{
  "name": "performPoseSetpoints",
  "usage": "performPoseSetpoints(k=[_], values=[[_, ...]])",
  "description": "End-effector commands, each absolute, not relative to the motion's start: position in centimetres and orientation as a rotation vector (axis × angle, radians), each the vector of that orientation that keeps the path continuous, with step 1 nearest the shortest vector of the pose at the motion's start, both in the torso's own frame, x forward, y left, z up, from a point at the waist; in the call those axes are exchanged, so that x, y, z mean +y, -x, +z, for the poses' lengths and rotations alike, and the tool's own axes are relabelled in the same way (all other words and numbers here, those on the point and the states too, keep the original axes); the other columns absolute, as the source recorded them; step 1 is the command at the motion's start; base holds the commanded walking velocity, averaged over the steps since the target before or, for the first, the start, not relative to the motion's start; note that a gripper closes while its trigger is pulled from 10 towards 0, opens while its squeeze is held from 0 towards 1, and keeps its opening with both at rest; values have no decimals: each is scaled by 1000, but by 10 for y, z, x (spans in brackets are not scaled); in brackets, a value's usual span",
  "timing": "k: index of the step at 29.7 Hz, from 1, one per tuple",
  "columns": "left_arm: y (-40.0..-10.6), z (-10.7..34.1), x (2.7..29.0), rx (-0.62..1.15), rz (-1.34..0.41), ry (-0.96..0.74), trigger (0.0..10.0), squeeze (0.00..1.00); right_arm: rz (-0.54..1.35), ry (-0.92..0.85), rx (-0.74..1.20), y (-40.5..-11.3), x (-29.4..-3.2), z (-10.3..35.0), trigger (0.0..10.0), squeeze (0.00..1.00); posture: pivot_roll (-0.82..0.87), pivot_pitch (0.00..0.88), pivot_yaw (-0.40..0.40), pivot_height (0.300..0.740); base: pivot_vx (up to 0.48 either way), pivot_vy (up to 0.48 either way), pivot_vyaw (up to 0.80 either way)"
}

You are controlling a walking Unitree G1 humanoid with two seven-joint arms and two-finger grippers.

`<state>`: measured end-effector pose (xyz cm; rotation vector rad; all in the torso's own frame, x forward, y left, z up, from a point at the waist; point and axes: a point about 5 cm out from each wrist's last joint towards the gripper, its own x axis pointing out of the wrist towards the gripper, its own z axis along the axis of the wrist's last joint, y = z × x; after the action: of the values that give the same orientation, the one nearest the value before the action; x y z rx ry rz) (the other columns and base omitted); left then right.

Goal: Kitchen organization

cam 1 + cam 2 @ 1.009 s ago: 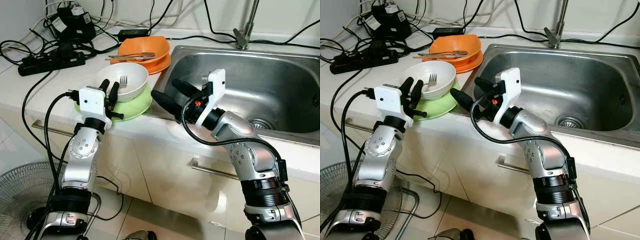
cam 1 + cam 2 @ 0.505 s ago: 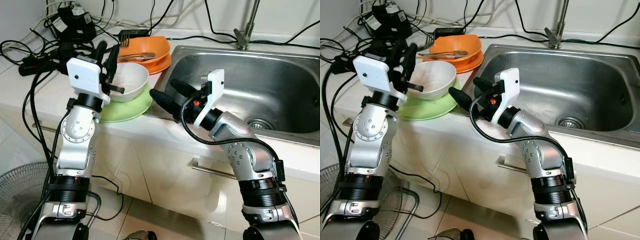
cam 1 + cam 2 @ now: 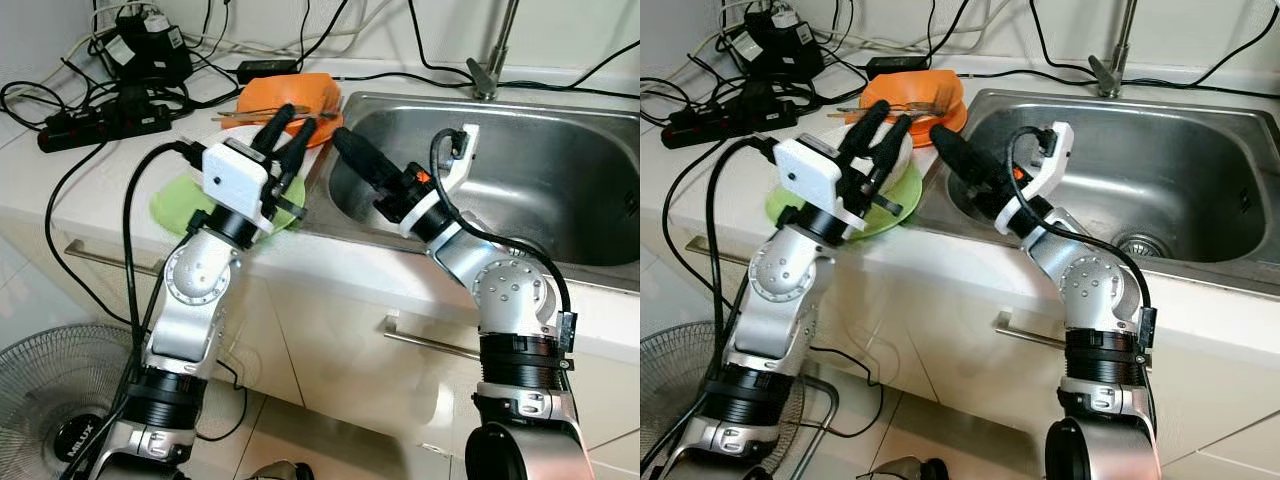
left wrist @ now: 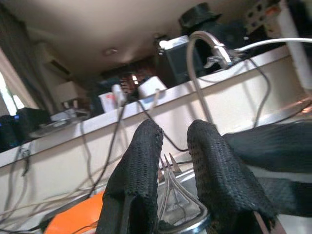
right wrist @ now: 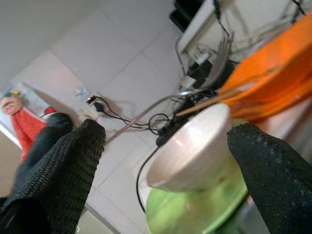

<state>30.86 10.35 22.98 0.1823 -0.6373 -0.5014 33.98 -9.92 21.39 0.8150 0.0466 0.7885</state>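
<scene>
Spanning the right half of the head views, a steel sink (image 3: 560, 190) is set into a white counter (image 3: 60, 180), with a tap (image 3: 490, 60) at its far rim; on the far left of the counter lie a black power strip (image 3: 100, 120) and tangled black cables (image 3: 60, 200); on the floor at lower left stands a fan (image 3: 50, 390). Beside the sink's left rim sits a green plate (image 3: 785, 205) carrying a white bowl (image 5: 190, 151); just beyond it are stacked orange plates (image 3: 295, 95) with long utensils (image 3: 240, 115) lying across them, their long axes running left to right.

The left gripper (image 3: 288, 135) is raised over the white bowl, its two black fingers (image 4: 136, 180) pointing away from the robot and standing close together with a narrow gap; in the left wrist view a metal fork (image 4: 168, 187) sits in that gap with its tines pointing up and away, its long axis along the fingers; whether the pads actually pinch it I cannot tell. The right gripper (image 3: 362, 160) reaches over the sink's left rim, pointing left toward the bowl; its fingers (image 5: 68, 156) are spread wide and hold nothing, with the bowl and green plate seen between them in the right wrist view.
</scene>
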Motion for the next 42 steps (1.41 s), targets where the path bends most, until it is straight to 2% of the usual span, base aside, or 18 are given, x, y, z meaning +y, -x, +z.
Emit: performPoseSetpoints(k=[1, 5, 8, 16, 17, 18, 19, 42], values=[[-304, 232, 101, -650, -537, -171, 0, 0, 803, -841, 79, -341, -96, 220, 10000, 0, -27, 38, 126, 740, 0, 0, 0], [-303, 232, 98, -647, -553, -157, 0, 0, 802, -847, 97, -341, -97, 220, 10000, 0, -27, 37, 126, 740, 0, 0, 0], [-293, 224, 81, -623, -658, -128, 0, 0, 810, -843, 114, -344, -95, 216, 10000, 0, -27, 37, 125, 740, 0, 0, 0], [-286, 219, 71, -604, -717, -113, 0, 0, 828, -849, 125, -349, -90, 218, 10000, 0, -25, 39, 122, 740, 0, 0, 0], [-286, 219, 71, -603, -717, -108, 0, 0, 828, -854, 120, -351, -90, 219, 9098, 0, -23, 39, 120, 740, 0, 0, 0], [-286, 219, 71, -603, -717, -108, 0, 0, 828, -854, 120, -351, -90, 219, 9098, 0, -23, 39, 120, 740, 0, 0, 0], [-286, 219, 71, -603, -715, -106, 0, 0, 826, -857, 117, -351, -90, 220, 0, 0, -23, 40, 119, 740, 0, 0, 0], [-287, 220, 78, -586, -693, -112, 0, 0, 709, -895, 116, -362, -108, 216, 0, 0, -22, 41, 121, 740, 0, 0, 0]])
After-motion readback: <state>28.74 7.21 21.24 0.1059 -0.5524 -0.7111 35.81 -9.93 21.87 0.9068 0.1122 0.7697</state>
